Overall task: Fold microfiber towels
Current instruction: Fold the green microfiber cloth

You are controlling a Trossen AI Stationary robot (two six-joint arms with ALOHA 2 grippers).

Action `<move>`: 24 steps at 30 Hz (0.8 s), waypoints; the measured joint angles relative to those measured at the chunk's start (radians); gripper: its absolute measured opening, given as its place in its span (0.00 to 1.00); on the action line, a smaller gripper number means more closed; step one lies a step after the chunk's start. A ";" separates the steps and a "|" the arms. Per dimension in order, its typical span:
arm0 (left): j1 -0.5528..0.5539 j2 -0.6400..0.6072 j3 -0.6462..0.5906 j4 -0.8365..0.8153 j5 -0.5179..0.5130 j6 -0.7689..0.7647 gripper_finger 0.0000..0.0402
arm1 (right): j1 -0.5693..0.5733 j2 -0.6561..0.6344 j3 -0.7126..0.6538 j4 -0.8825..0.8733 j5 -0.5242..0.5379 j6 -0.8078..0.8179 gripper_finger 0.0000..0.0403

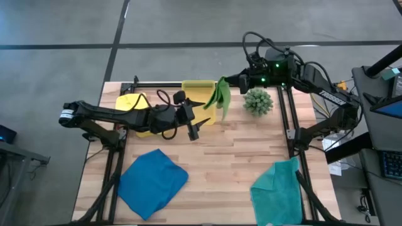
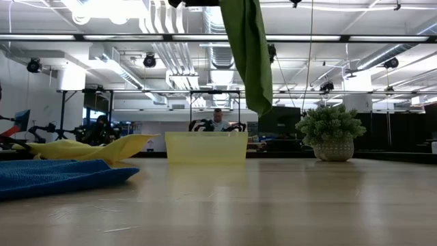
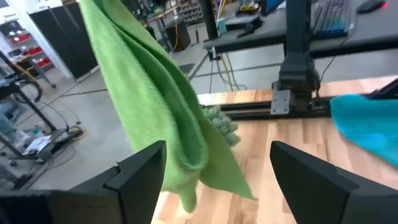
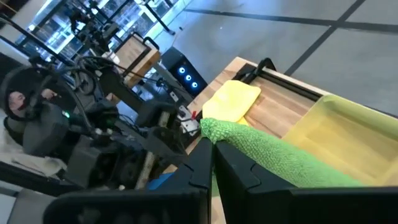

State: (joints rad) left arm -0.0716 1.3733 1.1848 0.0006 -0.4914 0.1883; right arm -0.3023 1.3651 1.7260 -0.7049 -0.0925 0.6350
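Note:
My right gripper (image 1: 230,81) is shut on the lime green towel (image 1: 218,97), which hangs high over the far side of the table beside the yellow-green bin (image 1: 200,94). Its lower end (image 2: 262,108) is clear of the table. My left gripper (image 1: 195,118) is open and level, pointing at the hanging towel (image 3: 163,118), which shows just ahead of its fingers. The yellow towel (image 1: 132,103) lies crumpled at the far left, the blue towel (image 1: 151,182) at the near left and the teal towel (image 1: 279,191) at the near right. My right gripper pinches the lime green towel's top edge (image 4: 219,132) between its two shut fingers. A small tuft of cloth sticks out past the fingertips. The towel hangs slack below the gripper in long folds, lifted clear of the table and the bin.
A small spiky green plant in a pot (image 1: 258,101) stands at the far right, close to the hanging towel. The bin (image 2: 206,147) stands at the far middle. Bare wood (image 1: 220,163) lies between the blue and teal towels.

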 joint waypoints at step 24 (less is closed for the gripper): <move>0.020 -0.090 0.039 -0.049 -0.200 0.098 0.01 | 0.000 -0.005 0.000 -0.199 -0.126 -0.198 0.02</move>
State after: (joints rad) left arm -0.0511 1.2836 1.2238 -0.0480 -0.6910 0.2865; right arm -0.3019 1.3597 1.7260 -0.9042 -0.2183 0.4370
